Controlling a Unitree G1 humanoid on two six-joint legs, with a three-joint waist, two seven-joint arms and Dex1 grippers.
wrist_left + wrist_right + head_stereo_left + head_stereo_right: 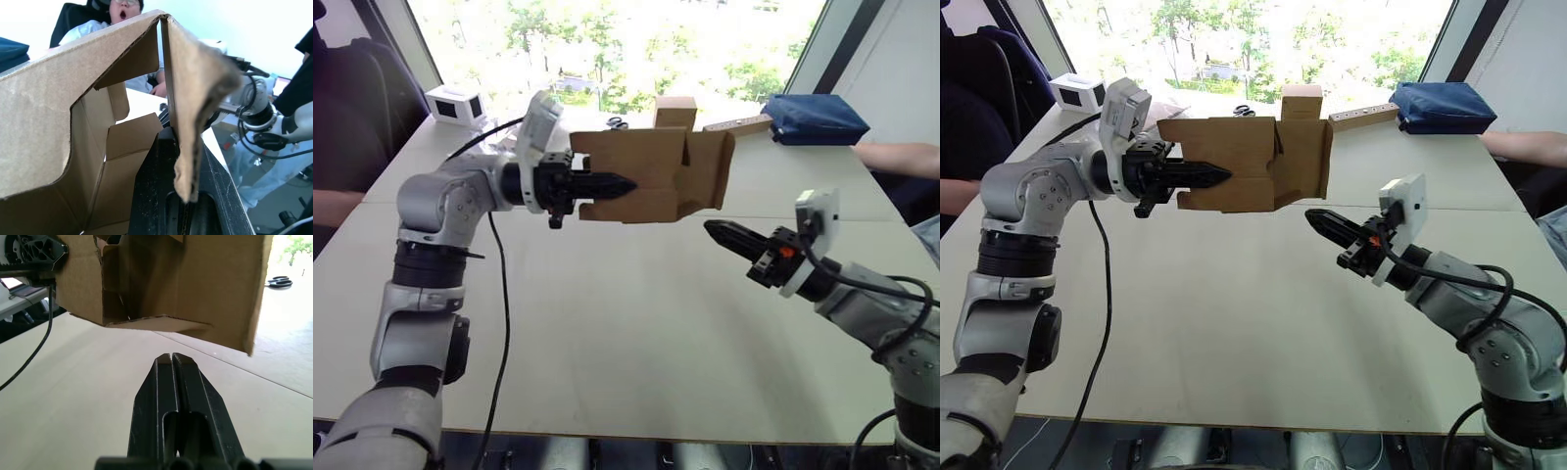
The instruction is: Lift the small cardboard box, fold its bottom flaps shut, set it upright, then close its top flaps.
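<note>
Box (651, 176): held aloft, so flaps (710, 168) stayed reachable.
Left gripper (607, 185): clamped on box wall.
Right gripper (722, 234): closed, empty, below flaps.

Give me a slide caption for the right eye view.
Left gripper holds the small cardboard box above the table; the shut right gripper waits beneath its open flaps.

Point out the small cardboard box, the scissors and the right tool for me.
small cardboard box (626, 157): left eye view, broad brown side panel.
scissors (279, 282): right wrist view, the handles.
right tool (1317, 219): right eye view, tip of its closed black fingers.
</note>
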